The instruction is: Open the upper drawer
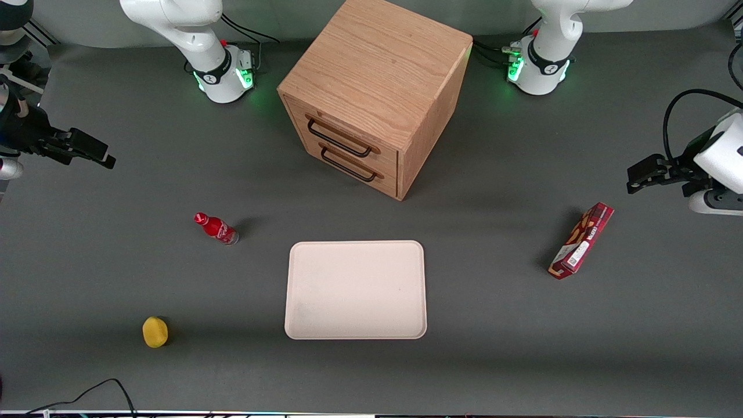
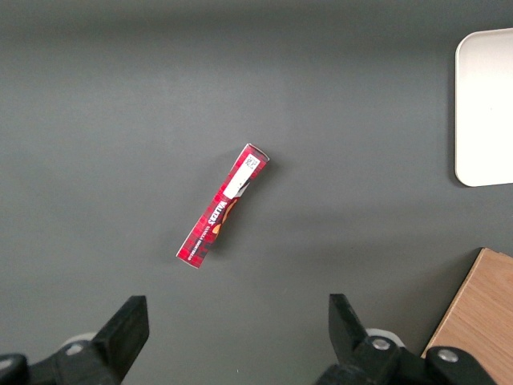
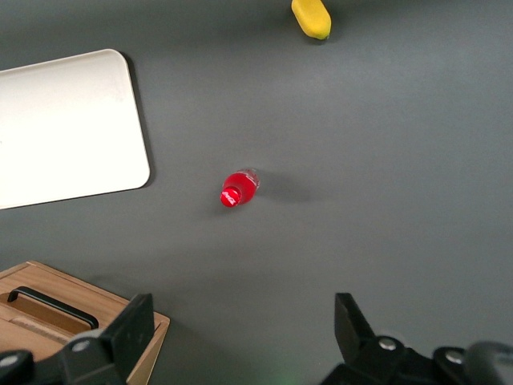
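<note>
Handles sit close together, so you risk hooking the wrong one.
Your claw (image 1: pixel 96 152) hangs spread apart and empty, well off at nine o'clock from the cabinet (image 1: pixel 377 87); the upper drawer (image 1: pixel 342 134) is shut, its twin (image 1: pixel 351 164) just below.

The right arm's gripper (image 1: pixel 98 152) hovers above the table at the working arm's end, level and clear of every object. Its two fingers (image 3: pixel 132 325) are spread wide apart with nothing between them. The wrist points almost straight down.
</note>
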{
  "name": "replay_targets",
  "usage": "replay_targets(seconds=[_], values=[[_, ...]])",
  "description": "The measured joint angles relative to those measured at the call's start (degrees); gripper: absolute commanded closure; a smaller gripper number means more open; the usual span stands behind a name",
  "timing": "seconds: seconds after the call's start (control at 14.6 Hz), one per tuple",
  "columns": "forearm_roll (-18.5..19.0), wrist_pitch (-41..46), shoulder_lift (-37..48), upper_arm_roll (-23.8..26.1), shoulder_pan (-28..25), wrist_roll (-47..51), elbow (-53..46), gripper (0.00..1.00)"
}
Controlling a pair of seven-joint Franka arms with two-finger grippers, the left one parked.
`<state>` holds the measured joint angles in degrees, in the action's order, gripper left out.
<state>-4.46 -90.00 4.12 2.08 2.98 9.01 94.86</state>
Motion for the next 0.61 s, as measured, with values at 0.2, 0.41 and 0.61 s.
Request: replay_targets(seconds=[0.2, 0.41, 0.61], values=[[0.0, 0.1, 0.0, 0.0, 0.0, 0.0, 0.0, 0.00], [0.0, 0.1, 0.0, 0.0, 0.0, 0.0, 0.0, 0.00], [0.0, 0.1, 0.0, 1.0, -0.2, -0.9, -0.2, 0.00]])
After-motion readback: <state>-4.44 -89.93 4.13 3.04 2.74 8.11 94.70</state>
